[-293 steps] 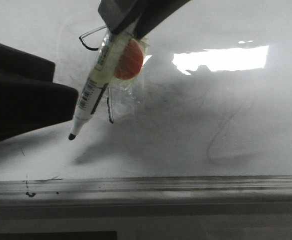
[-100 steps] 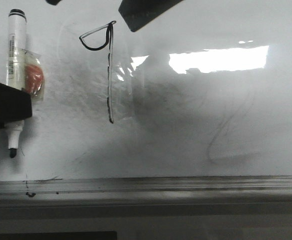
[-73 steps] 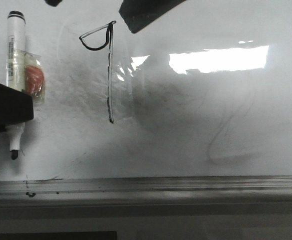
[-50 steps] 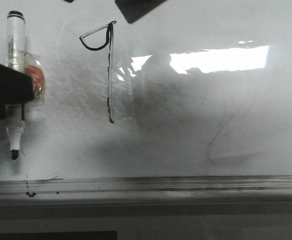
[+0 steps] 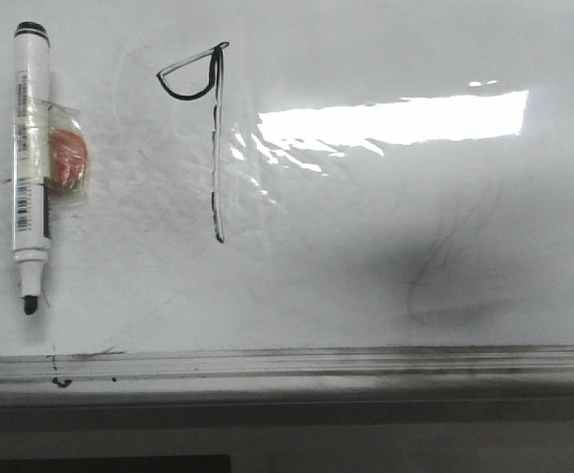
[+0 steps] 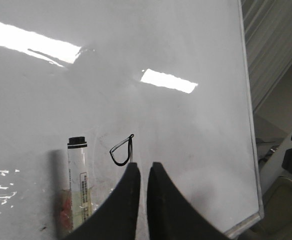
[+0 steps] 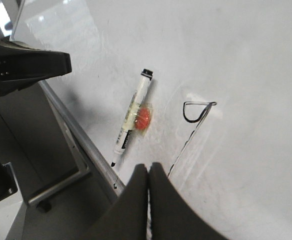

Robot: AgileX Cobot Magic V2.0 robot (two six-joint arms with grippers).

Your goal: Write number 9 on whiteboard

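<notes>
Now, what I see:
Figure: thin black marker 9 on glossy white whiteboard.
Pen: white uncapped marker lies beside it.
Left gripper: fingers together, empty.
Right gripper: fingers together, empty.

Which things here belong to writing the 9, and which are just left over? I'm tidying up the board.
Part of the job:
number 9
whiteboard
marker

Just there:
faint grey squiggle
small black marks by the rail

We're looking at a robot lab bench: a smudged whiteboard stands upright, grey metal framing alongside, and black equipment sits at the edge.
</notes>
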